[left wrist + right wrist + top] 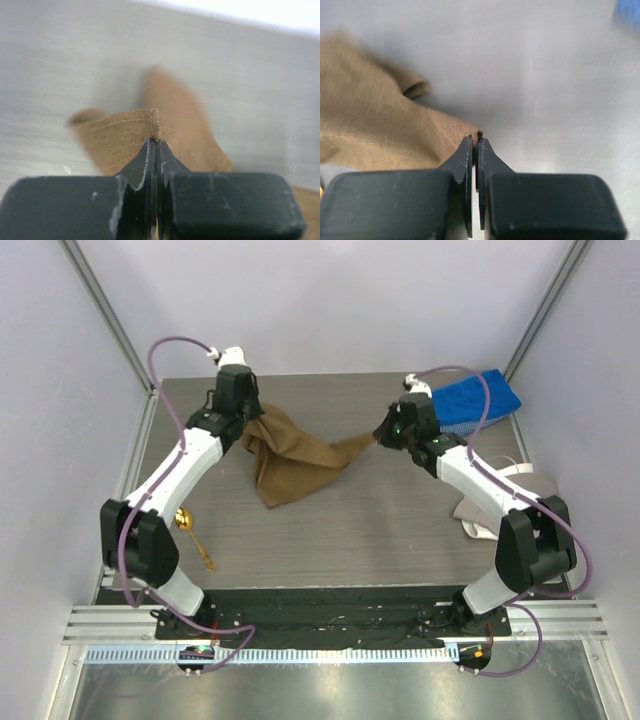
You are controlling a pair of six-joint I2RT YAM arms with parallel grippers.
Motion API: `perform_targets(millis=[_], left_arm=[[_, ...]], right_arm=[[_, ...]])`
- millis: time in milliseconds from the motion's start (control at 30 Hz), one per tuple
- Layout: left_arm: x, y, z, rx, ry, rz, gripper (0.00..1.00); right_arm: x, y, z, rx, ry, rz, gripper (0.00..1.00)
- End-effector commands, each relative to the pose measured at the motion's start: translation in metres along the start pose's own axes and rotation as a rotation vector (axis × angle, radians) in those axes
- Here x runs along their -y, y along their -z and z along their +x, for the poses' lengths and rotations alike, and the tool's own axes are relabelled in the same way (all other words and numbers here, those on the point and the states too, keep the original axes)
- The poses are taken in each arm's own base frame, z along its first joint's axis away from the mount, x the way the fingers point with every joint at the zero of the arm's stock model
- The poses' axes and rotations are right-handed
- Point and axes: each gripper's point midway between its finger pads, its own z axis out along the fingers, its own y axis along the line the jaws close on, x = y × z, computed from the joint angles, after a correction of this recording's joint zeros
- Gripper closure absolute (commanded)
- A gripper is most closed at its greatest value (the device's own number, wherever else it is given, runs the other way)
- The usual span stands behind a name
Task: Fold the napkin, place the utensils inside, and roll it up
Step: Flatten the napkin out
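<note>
The tan-brown napkin [295,462] hangs stretched and crumpled between both arms at the back of the table. My left gripper [250,421] is shut on its left corner; the left wrist view has the hemmed napkin [130,132] pinched at the tips of my left gripper [156,142]. At the right, my right gripper [380,434] is shut on the opposite corner, and the right wrist view shows the napkin [385,130] edge caught between the tips of that gripper [475,141]. The gold spoon [190,530], the utensils, lies on the table near the left arm's base.
A blue cloth [475,398] lies at the back right corner, behind the right arm. A beige-and-white cap-like item [500,495] sits at the right, partly under the right arm. Frame posts and walls enclose the table [380,530].
</note>
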Motion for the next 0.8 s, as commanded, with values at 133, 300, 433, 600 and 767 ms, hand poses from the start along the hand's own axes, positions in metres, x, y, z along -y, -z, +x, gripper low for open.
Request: perform_targets(millis=[133, 300, 433, 600, 767], left_arm=[[-0.018, 0.091, -0.117, 0.275, -0.009, -0.032, 0.97], [-0.025, 0.103, -0.098, 0.265, 0.018, -0.013, 0.96], [-0.031, 0.091, -0.052, 0.173, 0.046, -0.008, 0.96], [-0.045, 0.058, 0.034, -0.001, 0.052, -0.044, 0.95], [-0.054, 0.043, 0.073, -0.054, 0.07, -0.072, 0.88]], right_arm=[[-0.042, 0.087, -0.152, 0.402, 0.119, -0.016, 0.99], [-0.041, 0.098, -0.146, 0.402, 0.112, -0.027, 0.99], [-0.019, 0.078, -0.095, 0.284, 0.094, -0.005, 0.99], [0.013, 0.053, -0.029, 0.136, 0.06, 0.05, 0.99], [0.035, 0.039, 0.021, 0.029, 0.042, 0.075, 0.99]])
